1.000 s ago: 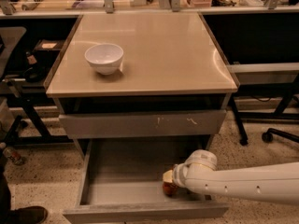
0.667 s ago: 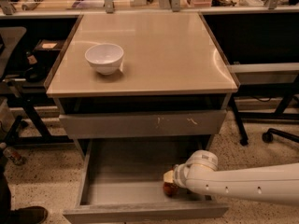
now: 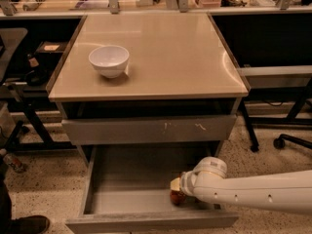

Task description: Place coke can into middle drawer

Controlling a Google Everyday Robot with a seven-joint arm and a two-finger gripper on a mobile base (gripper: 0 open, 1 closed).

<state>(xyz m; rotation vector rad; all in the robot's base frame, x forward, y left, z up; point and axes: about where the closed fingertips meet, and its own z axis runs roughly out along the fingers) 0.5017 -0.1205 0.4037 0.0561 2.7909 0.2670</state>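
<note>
Here the gripper (image 3: 176,189) is down inside the open middle drawer (image 3: 129,200), at the drawer's near right corner, on the end of the white arm (image 3: 253,191) that reaches in from the right edge of the scene. The coke can (image 3: 176,198) shows only as a small red patch just below and touching the tip of the gripper, low in the drawer close to the front panel. The rest of the can is hidden behind the rounded white wrist. Whether the can stands on the drawer floor or hangs just above it cannot be told, but the gripper is opening.

The drawer is pulled well out toward the near side, its grey floor bare to the left of the can. Above it sits a shut drawer front (image 3: 146,129) marked with white scuffs. On the tan bench (image 3: 175,48) a white bowl (image 3: 109,60) stands upright near the left edge, well apart from the gripper. A dark shoe (image 3: 29,224) shows at the near left on the speckled floor.
</note>
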